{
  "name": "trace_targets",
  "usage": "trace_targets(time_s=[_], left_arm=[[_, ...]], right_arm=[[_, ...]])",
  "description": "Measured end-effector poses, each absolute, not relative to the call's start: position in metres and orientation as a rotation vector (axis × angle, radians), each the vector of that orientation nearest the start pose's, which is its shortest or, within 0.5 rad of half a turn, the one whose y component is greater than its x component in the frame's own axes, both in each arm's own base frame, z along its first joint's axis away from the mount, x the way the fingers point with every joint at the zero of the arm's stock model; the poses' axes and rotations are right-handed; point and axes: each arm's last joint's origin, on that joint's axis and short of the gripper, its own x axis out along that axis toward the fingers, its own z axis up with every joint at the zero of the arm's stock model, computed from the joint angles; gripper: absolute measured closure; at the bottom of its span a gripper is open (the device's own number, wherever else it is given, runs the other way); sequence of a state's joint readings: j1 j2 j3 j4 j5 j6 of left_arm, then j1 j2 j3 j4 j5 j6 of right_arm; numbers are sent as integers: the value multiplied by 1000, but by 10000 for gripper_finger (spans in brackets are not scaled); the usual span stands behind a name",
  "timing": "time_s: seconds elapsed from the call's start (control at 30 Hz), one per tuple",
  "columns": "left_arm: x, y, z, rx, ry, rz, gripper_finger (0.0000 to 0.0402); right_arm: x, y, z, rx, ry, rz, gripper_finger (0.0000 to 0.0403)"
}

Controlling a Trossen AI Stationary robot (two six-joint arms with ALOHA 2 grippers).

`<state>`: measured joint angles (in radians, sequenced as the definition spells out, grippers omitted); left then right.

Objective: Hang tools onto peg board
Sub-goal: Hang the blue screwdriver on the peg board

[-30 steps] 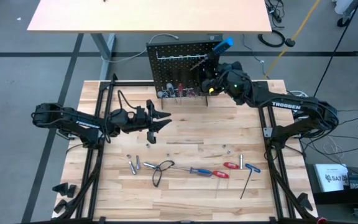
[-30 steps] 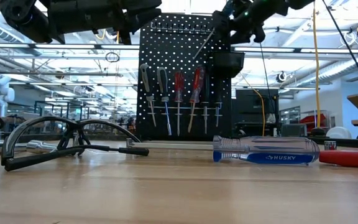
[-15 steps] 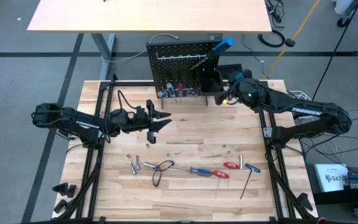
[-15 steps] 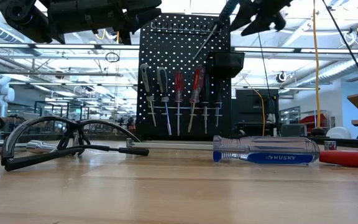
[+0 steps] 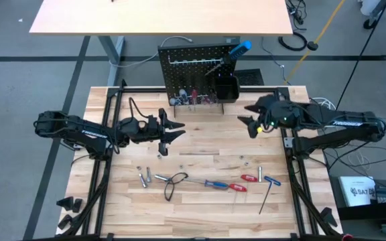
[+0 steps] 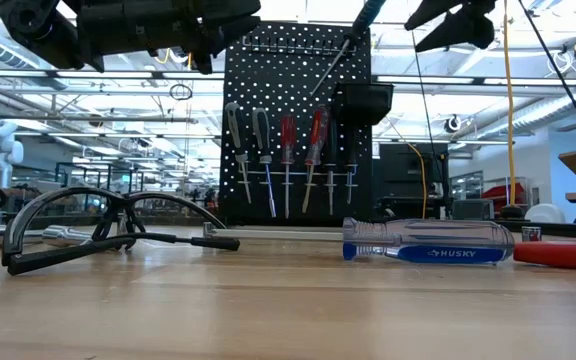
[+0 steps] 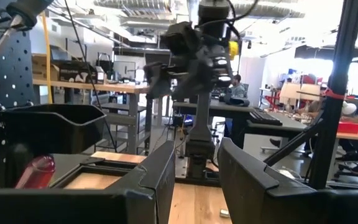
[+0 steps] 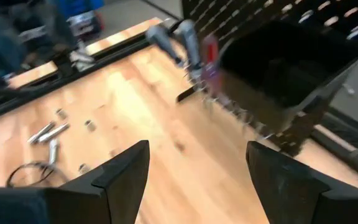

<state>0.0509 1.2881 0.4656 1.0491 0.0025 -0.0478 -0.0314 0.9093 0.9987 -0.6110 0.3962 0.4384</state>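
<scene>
Right arm has backed away from the peg board [image 5: 196, 67] since a second ago, when its gripper was up at the small black bin [image 5: 225, 87]. Now the right gripper [image 5: 249, 122] sits out over the table, off to the side of the board, jaws spread wide and holding nothing. The blue-handled screwdriver [image 5: 241, 47] it left behind is leaning at the board's top corner above the bin.

Left gripper [image 5: 174, 130] hasn't budged, hovering over the left-middle of the table, fingers partly apart, empty.

The surface is a pale butcher-block tabletop [image 5: 200, 144] with a black frame around it. Screwdrivers with red and grey handles hang in a row on the board. Loose tools lie along the near side: a pair of black-framed glasses, a few silver bits [image 5: 145, 178], a clear-and-blue screwdriver [image 5: 220, 184], a small red-handled driver [image 5: 249, 178] and a long hex key [image 5: 269, 193].

Room around it is a big open workshop: grey floor, another tan table [image 5: 159, 17] behind the board, cables on the floor, benches and monitors further back.
</scene>
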Motion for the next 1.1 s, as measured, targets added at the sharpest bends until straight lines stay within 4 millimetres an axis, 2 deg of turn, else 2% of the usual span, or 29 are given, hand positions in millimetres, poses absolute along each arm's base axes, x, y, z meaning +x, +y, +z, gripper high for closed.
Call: trace_targets(time_s=[0.3, 0.53, 0.67, 0.9, 1.1], left_arm=[[253, 8, 223, -148, -54, 19, 278], [252, -17, 206, -146, 131, -71, 278], [250, -29, 198, -114, 220, -108, 278], [245, -47, 190, -98, 310, -173, 278], [240, -69, 189, -99, 334, -223, 278]], right_arm=[[192, 9, 305, 411, 385, -404, 142], [202, 31, 283, 438, 307, -295, 142], [210, 42, 262, 459, 245, -266, 142], [221, 59, 222, 518, 337, -204, 142], [246, 75, 203, 545, 279, -180, 142]])
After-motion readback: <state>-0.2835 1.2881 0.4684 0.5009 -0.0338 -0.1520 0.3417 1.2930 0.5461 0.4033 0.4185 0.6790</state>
